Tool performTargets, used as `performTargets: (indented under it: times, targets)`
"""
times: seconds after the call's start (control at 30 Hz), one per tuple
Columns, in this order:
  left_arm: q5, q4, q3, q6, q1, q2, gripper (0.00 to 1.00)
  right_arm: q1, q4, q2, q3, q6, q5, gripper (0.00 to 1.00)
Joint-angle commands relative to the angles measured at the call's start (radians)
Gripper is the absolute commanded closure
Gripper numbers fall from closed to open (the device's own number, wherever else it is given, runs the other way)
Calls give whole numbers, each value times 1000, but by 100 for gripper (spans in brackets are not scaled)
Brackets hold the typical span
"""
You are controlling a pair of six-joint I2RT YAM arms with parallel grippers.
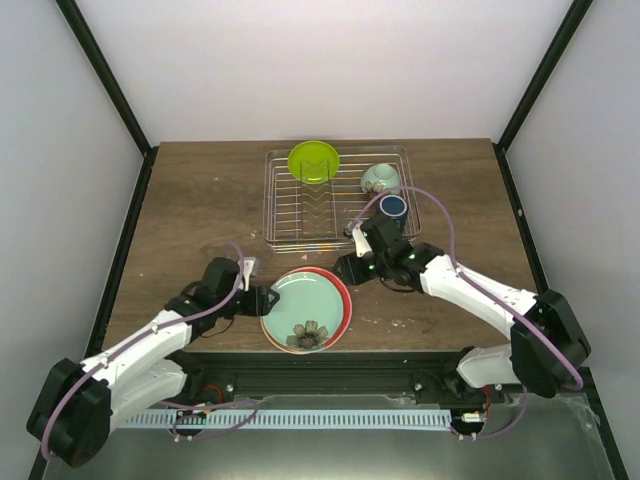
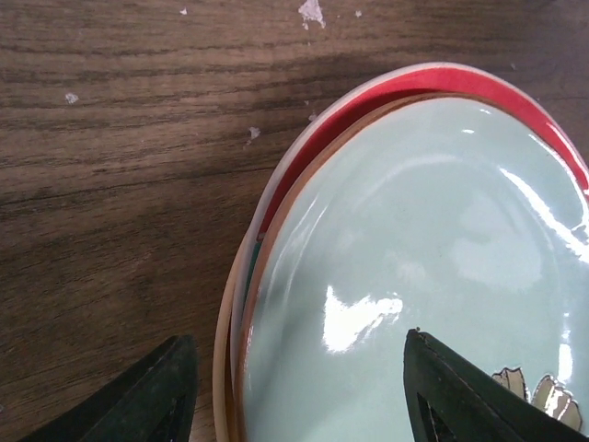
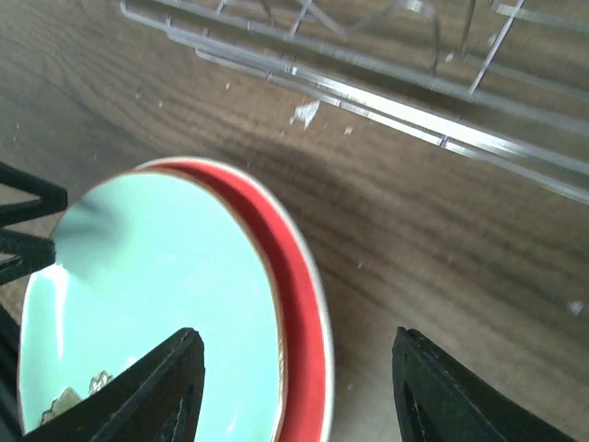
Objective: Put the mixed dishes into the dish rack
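Left pincer: jaws about half open, astride the left rim of the plate stack; one dark finger is over the teal face and the other over bare wood just outside the rim. No grip on it shows.
Right pincer: jaws about half open, straddling the stack's far-right rim with a gap on both sides, so it holds nothing.
Plate stack: lies flat on the table, near the front edge and between the two arms, apart from the dish rack.
Stack make-up: pale teal top face with a flower, a red rim under it, and a peach-tan edge outermost in the left wrist view. The number of plates is hard to tell.
Dish rack: sits at the far middle of the table, with its near wires running just beyond the right pincer.
Lime-green plate: sits at the rack's far side.
Mint bowl: in the rack's far right corner.
Dark-blue mug: at the rack's right side, just behind the right wrist.
In the way: a lilac cable loops from the right arm over the rack's right end.
Table marks: white flecks on the wood beside the stack.
Cut off: both wrist views crop the finger bases, and the flower is only partly in view there.
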Motion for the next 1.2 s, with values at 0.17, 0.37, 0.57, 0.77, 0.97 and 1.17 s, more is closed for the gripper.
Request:
performTargets:
  times: [0.17, 0.37, 0.57, 0.77, 0.97, 1.17]
  targets:
    - [-50, 67, 34, -10, -37, 76, 35, 95, -130, -22, 18, 120, -28, 43]
    - [-74, 76, 47, -14, -59, 110, 34, 145, -111, 9, -23, 159, -29, 42]
    - [-80, 75, 48, -18, -64, 106, 34, 150, -81, 43, -60, 175, -31, 42]
    - [-81, 70, 43, -22, -71, 98, 34, 154, -55, 83, -78, 183, -38, 41]
    - [-79, 71, 33, -36, -84, 90, 35, 162, -47, 118, -86, 198, -39, 41]
    - [-78, 72, 6, -52, -89, 54, 35, 178, -73, 145, -103, 225, -18, 40]
